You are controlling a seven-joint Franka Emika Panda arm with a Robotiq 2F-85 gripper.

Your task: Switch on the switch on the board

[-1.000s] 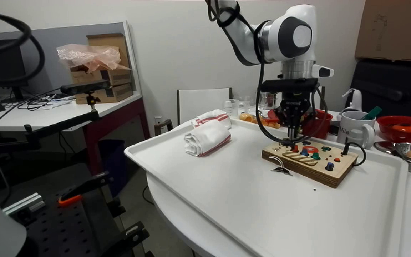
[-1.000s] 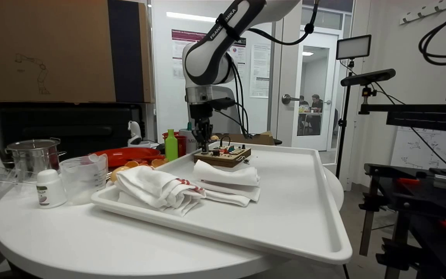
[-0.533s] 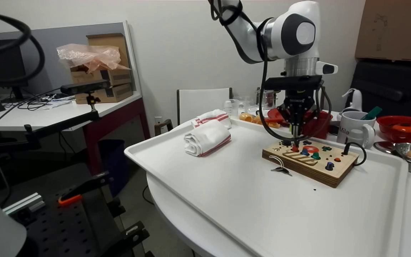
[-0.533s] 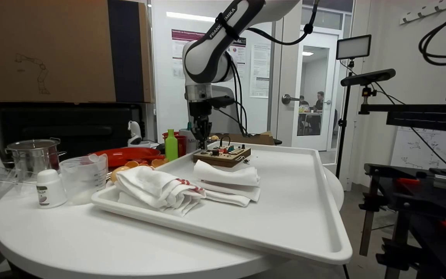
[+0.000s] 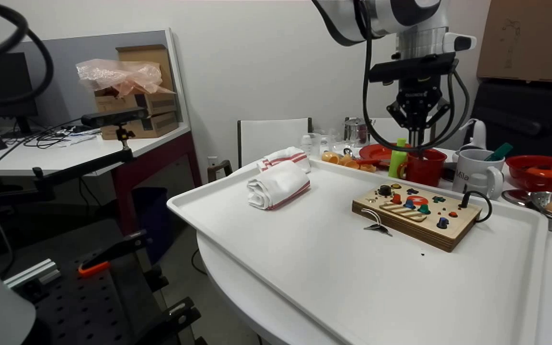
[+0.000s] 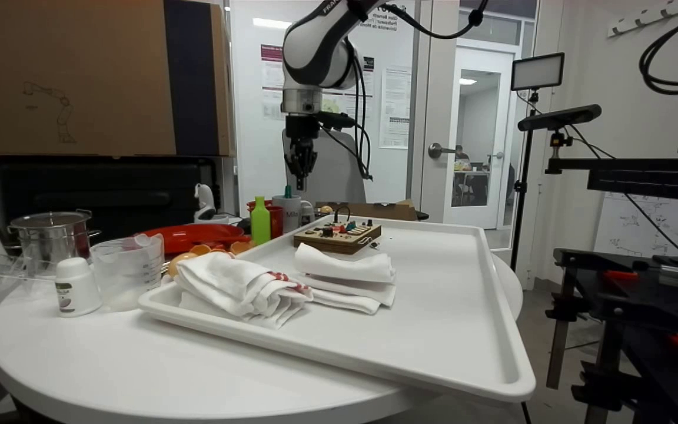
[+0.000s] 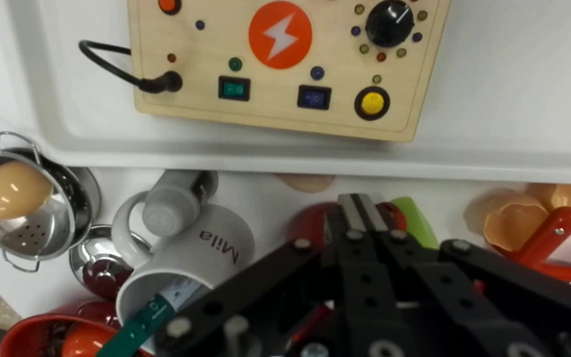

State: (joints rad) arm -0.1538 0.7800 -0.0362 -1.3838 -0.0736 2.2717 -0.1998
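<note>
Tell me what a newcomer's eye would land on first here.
Probably the white-and-black arm, its shut hand hanging clear of the wooden board in both exterior views. Next, that board's orange-red lightning emblem, bold in the wrist view. Then two folded white cloths, apart from the board on the white tray.

In the wrist view, the top edge cuts off the flat light-tan wooden board [image 7: 278, 82], and which end of its green rocker switch [image 7: 234, 89] is pressed cannot be told. The black two-fingered metal gripper [image 7: 362, 202] hides most of the glossy red mug [image 7: 310, 221]. In both exterior views, the top edge crops the white-and-black robot arm [image 5: 386, 20]. In an exterior view, the label [image 6: 66, 297] on the small white plastic bottle [image 6: 83, 287] is too small to read.
</note>
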